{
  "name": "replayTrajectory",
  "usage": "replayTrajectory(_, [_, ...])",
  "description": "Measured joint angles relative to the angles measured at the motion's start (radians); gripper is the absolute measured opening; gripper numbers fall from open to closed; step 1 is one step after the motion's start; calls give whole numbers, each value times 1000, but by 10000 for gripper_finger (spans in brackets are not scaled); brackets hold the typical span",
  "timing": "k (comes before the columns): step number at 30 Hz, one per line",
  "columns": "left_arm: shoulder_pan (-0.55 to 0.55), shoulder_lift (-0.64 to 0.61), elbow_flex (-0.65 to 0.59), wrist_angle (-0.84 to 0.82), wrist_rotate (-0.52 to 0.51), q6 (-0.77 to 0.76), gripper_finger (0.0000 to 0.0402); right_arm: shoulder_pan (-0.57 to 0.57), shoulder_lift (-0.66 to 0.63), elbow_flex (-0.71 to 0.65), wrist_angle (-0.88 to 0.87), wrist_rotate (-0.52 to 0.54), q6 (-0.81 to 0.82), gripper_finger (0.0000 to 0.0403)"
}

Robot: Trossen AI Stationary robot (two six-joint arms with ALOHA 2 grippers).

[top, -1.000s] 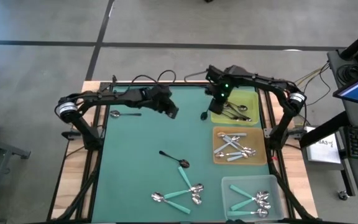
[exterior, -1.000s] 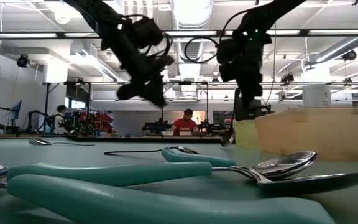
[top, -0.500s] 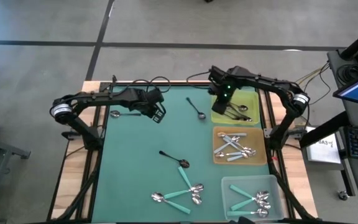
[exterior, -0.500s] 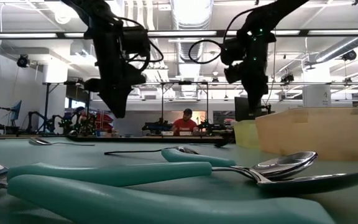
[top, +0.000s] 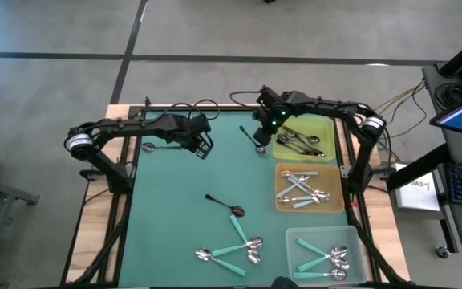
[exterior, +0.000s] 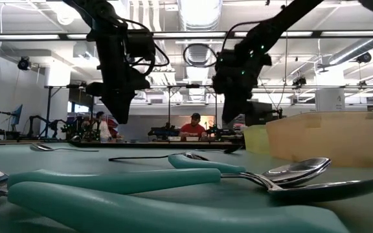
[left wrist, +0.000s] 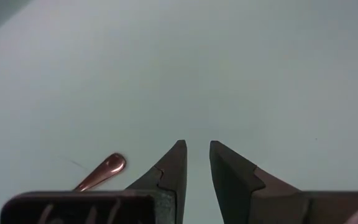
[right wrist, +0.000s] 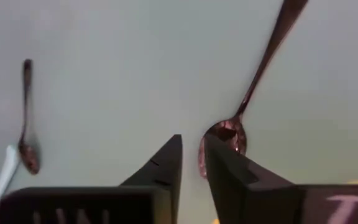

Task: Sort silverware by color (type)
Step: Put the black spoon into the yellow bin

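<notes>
Right gripper [top: 261,135] over a dark spoon [top: 254,140]
Upper middle of the counter [top: 175,209]; both grippers are empty, fingers slightly apart.

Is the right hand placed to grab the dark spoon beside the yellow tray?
Probably yes: the right hand hovers just over the dark spoon, its bowl by the fingertips, with nothing between them.

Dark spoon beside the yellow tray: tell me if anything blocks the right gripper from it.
Nothing visible does. The right gripper hangs right over the dark spoon, jaws slightly apart by its bowl; only bare mat surrounds it. The yellow tray lies just beside.
</notes>
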Motion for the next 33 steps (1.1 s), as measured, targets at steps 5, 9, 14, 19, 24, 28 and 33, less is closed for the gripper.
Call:
replayTrajectory(5, [-1,-2,0,-14,1,1,55,12,87,0,58,16,111,104])
replayTrajectory(9, [-1,-11,0,-20,0,39,55,17,139,16,74,160,160,120])
replayTrajectory(14, [0,-41,0,-21,0,94,55,23,160,29,91,285,220,125])
replayTrajectory(19, [0,-86,-5,-23,-1,145,55,47,160,40,113,283,276,121])
replayTrajectory(24, [1,-147,-27,-26,-4,185,55,90,156,40,146,326,309,120])
replayTrajectory(28, [4,-211,-75,-22,-45,195,55,124,183,40,156,422,319,116])
replayTrajectory(33, [7,-307,-155,-11,-80,170,55,137,227,41,193,470,329,113])
